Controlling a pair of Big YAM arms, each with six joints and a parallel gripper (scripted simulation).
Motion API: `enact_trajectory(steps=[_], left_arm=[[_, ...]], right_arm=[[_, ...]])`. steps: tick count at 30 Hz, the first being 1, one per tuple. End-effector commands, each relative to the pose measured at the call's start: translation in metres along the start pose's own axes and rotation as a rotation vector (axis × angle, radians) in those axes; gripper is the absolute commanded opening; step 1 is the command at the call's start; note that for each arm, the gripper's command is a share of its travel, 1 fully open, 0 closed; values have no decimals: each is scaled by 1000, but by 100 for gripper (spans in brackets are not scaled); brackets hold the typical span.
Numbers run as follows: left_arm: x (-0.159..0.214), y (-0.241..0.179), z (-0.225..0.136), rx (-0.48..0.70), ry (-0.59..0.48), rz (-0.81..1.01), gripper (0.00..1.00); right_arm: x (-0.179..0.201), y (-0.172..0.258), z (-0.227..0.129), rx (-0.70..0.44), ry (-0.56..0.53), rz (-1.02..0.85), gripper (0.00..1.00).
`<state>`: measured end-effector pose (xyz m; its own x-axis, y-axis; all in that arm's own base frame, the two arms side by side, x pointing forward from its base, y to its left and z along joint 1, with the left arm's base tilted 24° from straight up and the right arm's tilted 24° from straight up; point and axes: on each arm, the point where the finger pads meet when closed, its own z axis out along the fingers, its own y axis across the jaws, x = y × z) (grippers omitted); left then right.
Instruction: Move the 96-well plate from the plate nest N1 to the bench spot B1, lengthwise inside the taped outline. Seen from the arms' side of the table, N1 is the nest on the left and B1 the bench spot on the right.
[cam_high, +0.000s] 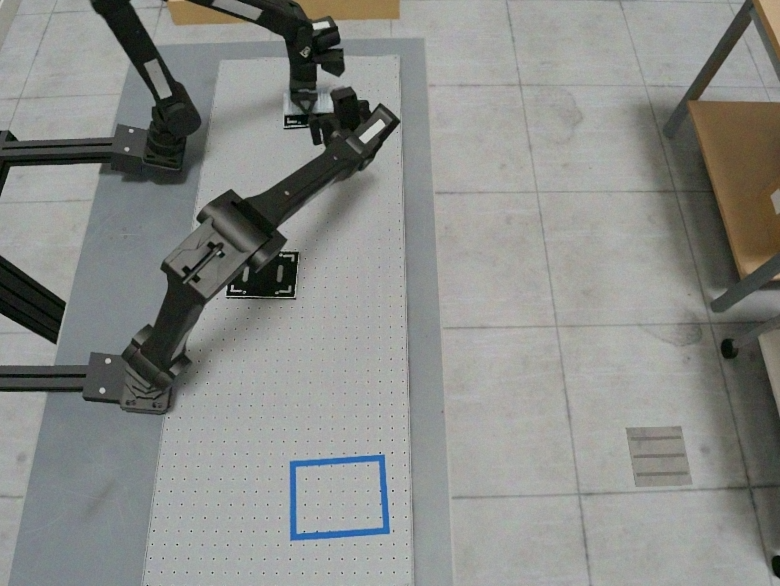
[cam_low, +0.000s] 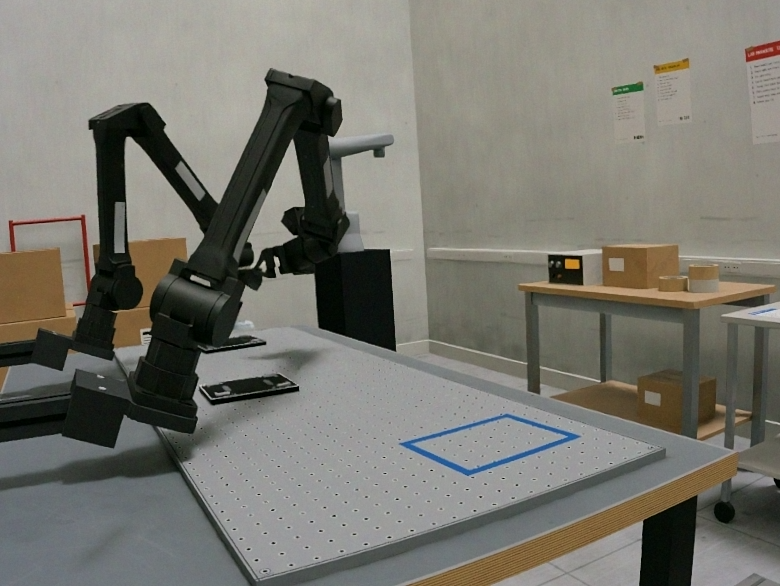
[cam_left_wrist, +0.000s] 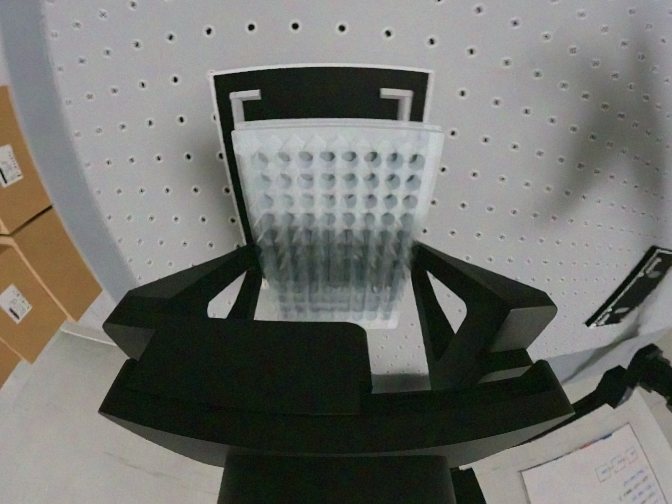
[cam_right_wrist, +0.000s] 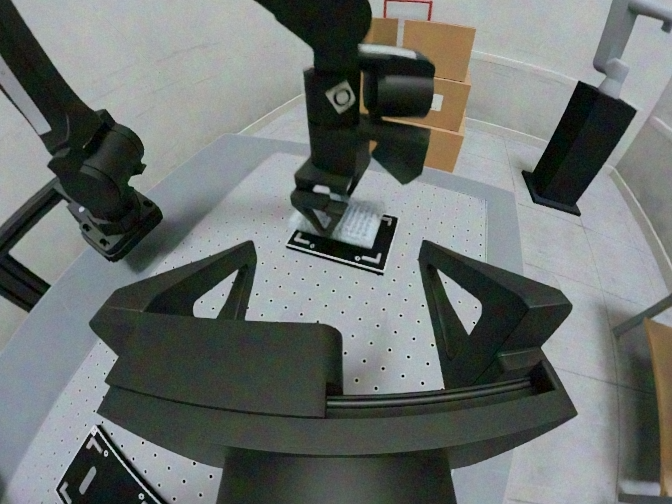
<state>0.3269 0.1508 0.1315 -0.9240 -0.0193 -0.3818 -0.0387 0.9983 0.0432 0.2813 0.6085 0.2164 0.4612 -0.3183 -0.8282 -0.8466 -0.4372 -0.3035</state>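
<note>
The clear 96-well plate (cam_high: 324, 100) (cam_left_wrist: 336, 189) (cam_right_wrist: 360, 225) is between the fingers of my left gripper (cam_high: 307, 108) (cam_left_wrist: 336, 249), which touch both long sides. The plate is raised and shifted off nest N1 (cam_high: 295, 121) (cam_left_wrist: 325, 81) (cam_right_wrist: 336, 256); the nest's far corner posts show beyond its end. My right gripper (cam_high: 317, 127) (cam_low: 261, 270) (cam_right_wrist: 337, 249) is open and empty, in the air close to the left one. The blue taped outline of B1 (cam_high: 337, 460) (cam_low: 523, 455) has nothing inside it.
A second black nest (cam_high: 264, 286) (cam_left_wrist: 629, 290) (cam_right_wrist: 103, 482) lies mid-board, partly under the right arm (cam_high: 302, 189). The right arm reaches across the board towards N1, with its wrist beside the left gripper. Cardboard boxes (cam_left_wrist: 32, 260) (cam_right_wrist: 434, 54) stand beyond the table's end.
</note>
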Motion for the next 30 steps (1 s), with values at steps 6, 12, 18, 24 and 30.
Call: enact_trajectory(steps=[6,12,18,24,30], left_arm=[[-13,-19,-30,-11,-41,5,81],[-8,-20,-23,-1,-19,-6,81],[-2,-45,-25,-4,-43,-30,81],[9,-88,-23,3,-45,-46,81],[17,-117,-21,6,-44,-45,81]], right_arm=[[-15,-32,-57,112,11,78,100],[17,-44,-122,245,79,214,100],[42,-58,-204,428,145,329,100],[68,-57,-296,642,205,462,100],[76,-55,-344,761,233,505,100]])
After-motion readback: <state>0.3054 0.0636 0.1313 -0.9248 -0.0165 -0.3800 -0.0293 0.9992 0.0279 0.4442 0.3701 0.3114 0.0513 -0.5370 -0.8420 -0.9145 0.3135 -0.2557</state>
